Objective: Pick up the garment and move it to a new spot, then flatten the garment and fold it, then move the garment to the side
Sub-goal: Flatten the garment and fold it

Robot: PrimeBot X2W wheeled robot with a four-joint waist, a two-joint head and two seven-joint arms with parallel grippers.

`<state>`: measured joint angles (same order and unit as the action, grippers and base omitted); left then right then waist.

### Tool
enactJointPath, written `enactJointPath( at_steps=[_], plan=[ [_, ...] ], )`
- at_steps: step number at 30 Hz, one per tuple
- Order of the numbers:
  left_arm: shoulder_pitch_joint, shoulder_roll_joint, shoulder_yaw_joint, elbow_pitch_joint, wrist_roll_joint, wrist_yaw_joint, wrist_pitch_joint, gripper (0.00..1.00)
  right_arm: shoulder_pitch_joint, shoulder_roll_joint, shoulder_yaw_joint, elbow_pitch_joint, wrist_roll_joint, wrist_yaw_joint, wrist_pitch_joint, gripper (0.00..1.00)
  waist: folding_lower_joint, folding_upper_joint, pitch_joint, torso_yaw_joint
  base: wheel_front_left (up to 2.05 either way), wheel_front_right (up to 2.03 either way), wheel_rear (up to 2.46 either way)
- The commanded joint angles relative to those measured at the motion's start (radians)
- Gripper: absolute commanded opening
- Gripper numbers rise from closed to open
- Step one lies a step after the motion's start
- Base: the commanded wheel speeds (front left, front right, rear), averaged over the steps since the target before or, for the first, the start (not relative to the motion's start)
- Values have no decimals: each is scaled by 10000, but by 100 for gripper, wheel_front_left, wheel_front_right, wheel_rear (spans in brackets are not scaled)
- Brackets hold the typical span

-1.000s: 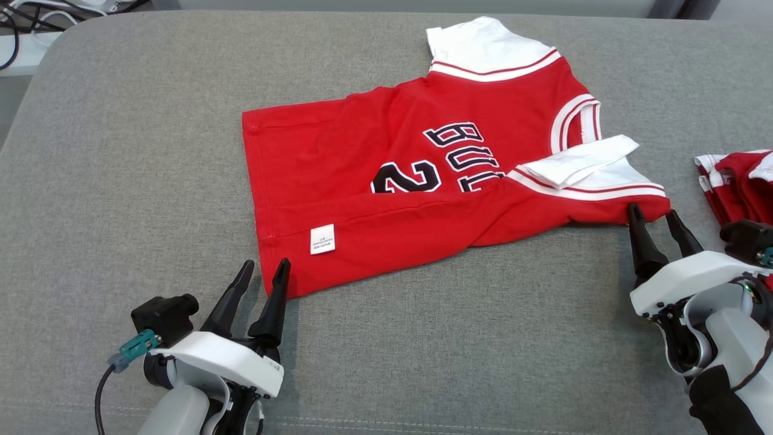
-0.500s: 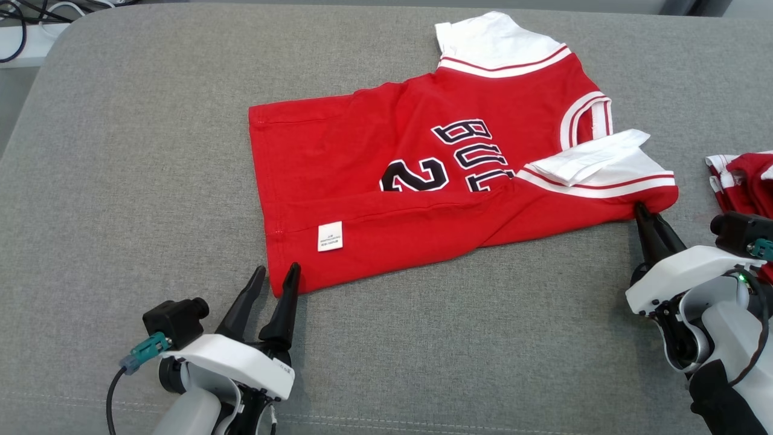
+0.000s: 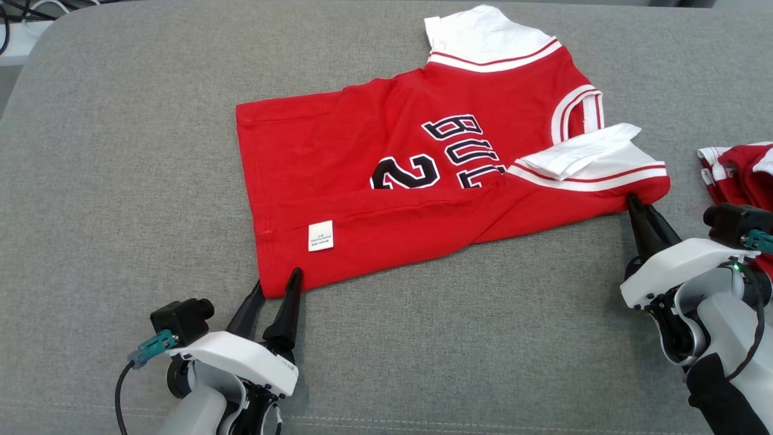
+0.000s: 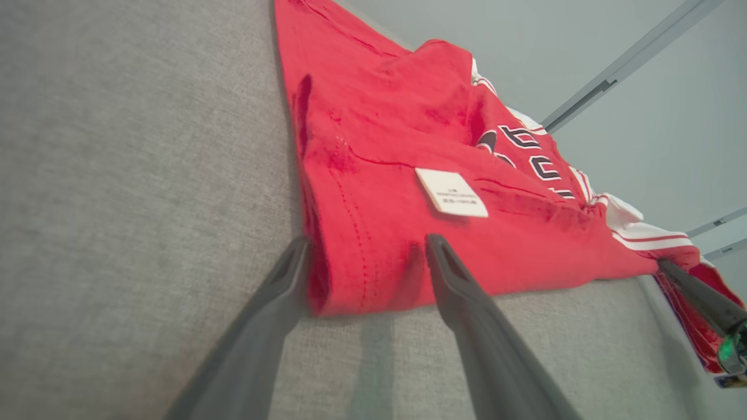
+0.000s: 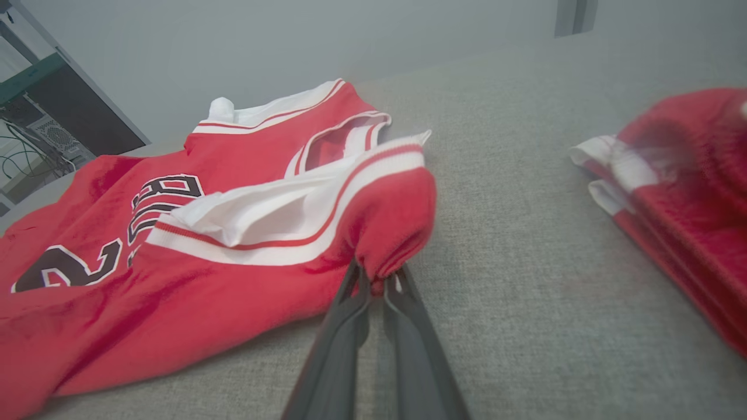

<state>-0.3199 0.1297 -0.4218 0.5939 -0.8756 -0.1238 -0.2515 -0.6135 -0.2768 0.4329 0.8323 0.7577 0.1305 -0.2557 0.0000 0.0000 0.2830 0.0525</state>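
The garment [image 3: 392,163] is a red jersey with white sleeves and dark lettering, lying partly folded on the grey cushion. My right gripper [image 3: 635,204] is shut on the jersey's near right shoulder corner [image 5: 388,233], pinching the red fabric between its fingertips [image 5: 376,280]. At the near left hem corner [image 4: 350,280], my left gripper [image 3: 278,284] stands open, one finger on each side of the cloth edge. A white label [image 3: 320,235] shows near that hem.
A second folded red and white garment [image 3: 740,175] lies at the right edge, beside my right wrist. The grey cushion [image 3: 121,181] stretches wide to the left and front. Cables [image 3: 18,12] lie beyond the far left corner.
My right gripper has shut on the shoulder corner of the jersey. My left gripper has advanced until its open fingers straddle the hem corner. The head camera shifted a little.
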Motion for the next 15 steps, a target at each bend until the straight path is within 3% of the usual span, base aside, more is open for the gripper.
enactJointPath(
  at_steps=[1,2,3,4,15],
  plan=[
    [-359,103,190,-79,-128,-69,-103,100,-168,-67,179,-248,110,2,-61,0,0,0,37,-38,0,0,0],
    [-384,100,113,-21,-206,-69,-103,76,-189,-67,192,-271,113,2,-61,0,0,0,49,-58,0,0,0],
    [-409,109,44,27,-289,-69,-103,41,-208,-69,208,-289,118,2,-61,0,0,0,61,-76,0,0,0],
    [-440,140,-17,81,-336,-69,-103,0,-229,-73,220,-304,125,2,-61,0,0,0,70,-92,0,0,0],
    [-577,640,-174,347,-890,-69,-103,0,-171,-175,358,-338,213,2,-61,0,0,0,-78,-159,0,0,0]
  ],
)
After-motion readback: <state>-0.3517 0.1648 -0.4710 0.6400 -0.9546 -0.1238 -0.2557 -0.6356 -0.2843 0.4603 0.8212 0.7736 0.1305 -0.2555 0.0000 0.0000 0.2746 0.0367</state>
